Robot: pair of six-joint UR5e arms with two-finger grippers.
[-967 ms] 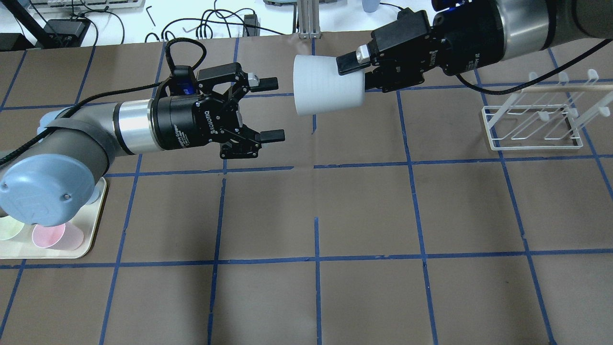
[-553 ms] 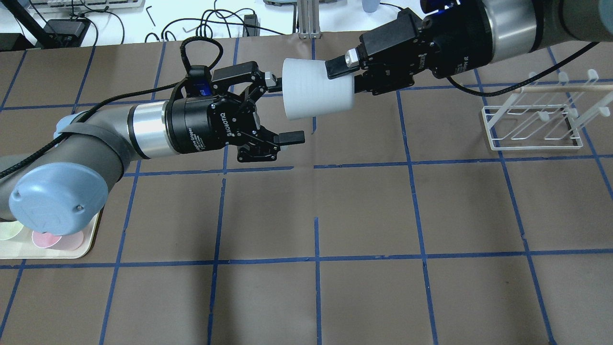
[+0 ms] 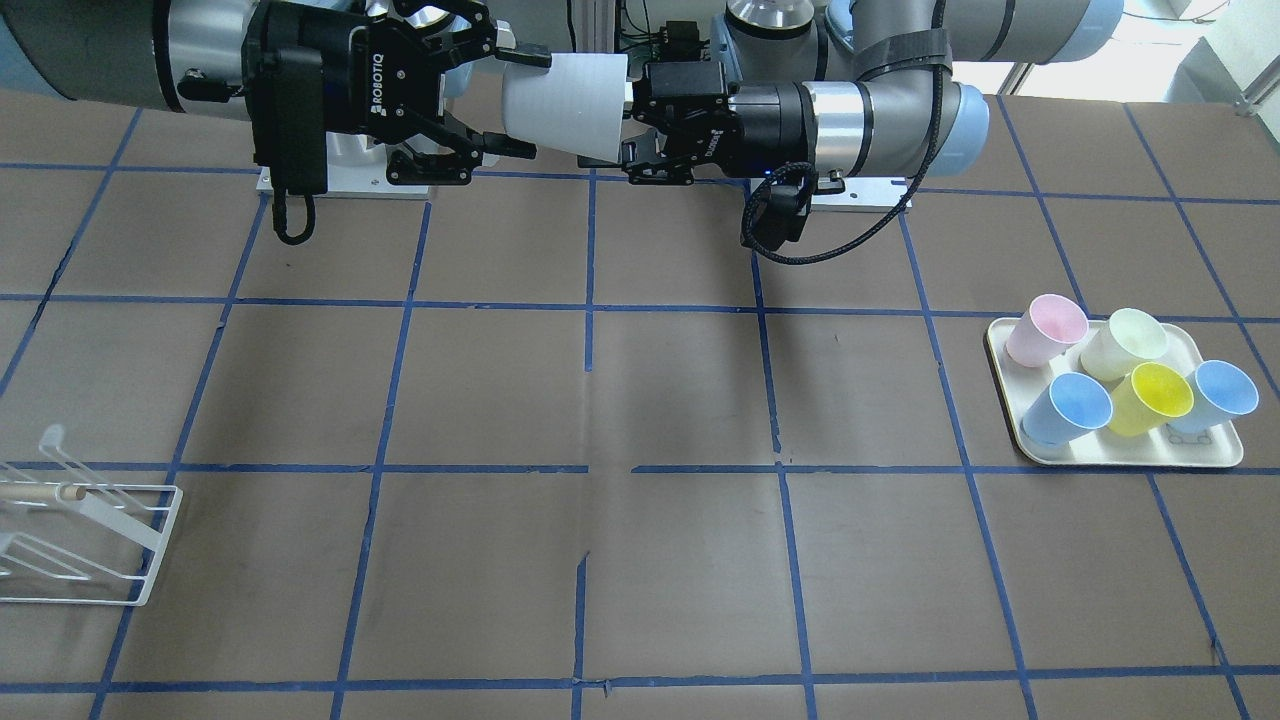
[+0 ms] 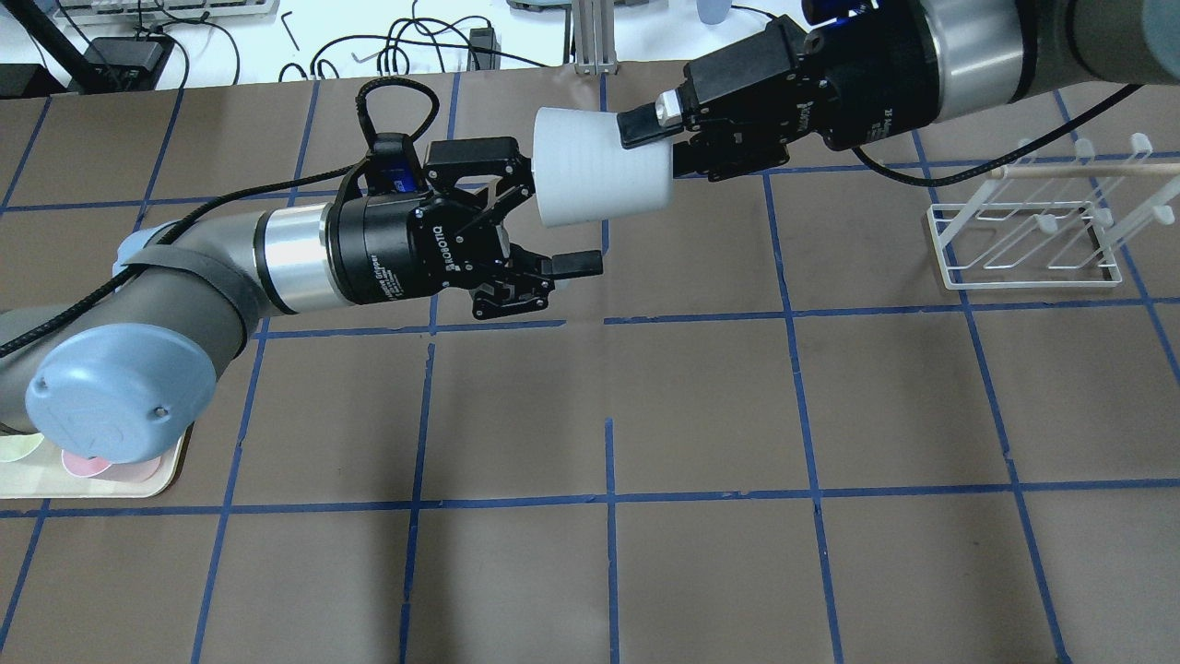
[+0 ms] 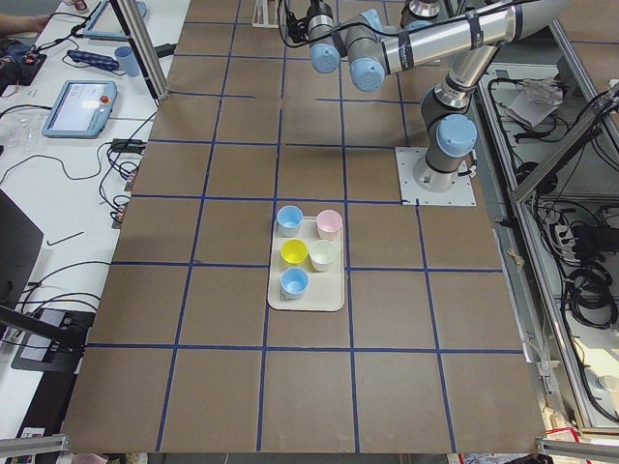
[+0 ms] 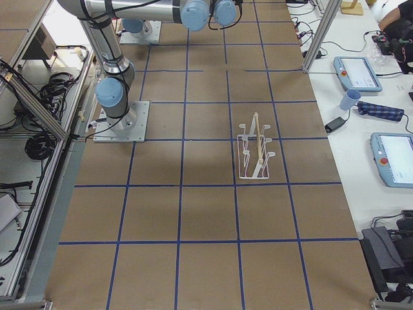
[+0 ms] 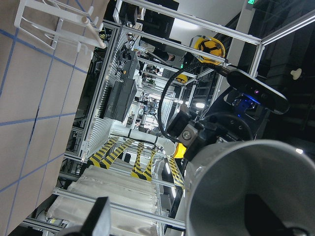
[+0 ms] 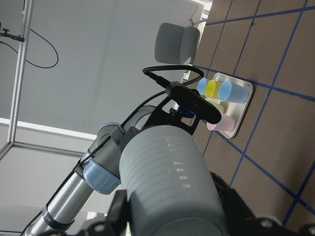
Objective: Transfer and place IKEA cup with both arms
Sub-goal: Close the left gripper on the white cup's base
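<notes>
**A:** ok so where's the cup at?

**B:** Up in the air over the table (image 4: 701, 406), between the two arms. The cup (image 4: 597, 175) is lying sideways, with the wide mouth facing the left gripper (image 4: 558, 221) and the narrow end facing the right gripper (image 3: 522, 105). The right one is pinching it near the narrow end. You can see one finger (image 4: 641, 129) pressed on the wall from overhead. The other is mostly hidden behind the cup there, but the front cam shows it on the opposite side.

**A:** and the left claw, has it grabbed on?

**B:** Nope, it's spread wide. On its wrist cam one finger (image 7: 266, 216) sits inside the mouth and the other (image 7: 98, 219) is outside, so the rim is between them. From overhead the outer finger is clearly off the wall. Can't tell if the inner one is touching, it's tucked inside.

**A:** what else is on there?

**B:** A tray (image 3: 1130, 458) on the left arm's side. It holds a pink cup (image 3: 1047, 330), a green cup (image 3: 1125, 343), a yellow cup (image 3: 1152, 398) and two blue cups (image 3: 1068, 410) (image 3: 1215, 395), mouths up. There's also a white wire rack (image 4: 1023, 244) with a wooden stick across it on the right arm's side, well apart from both grippers.
</notes>
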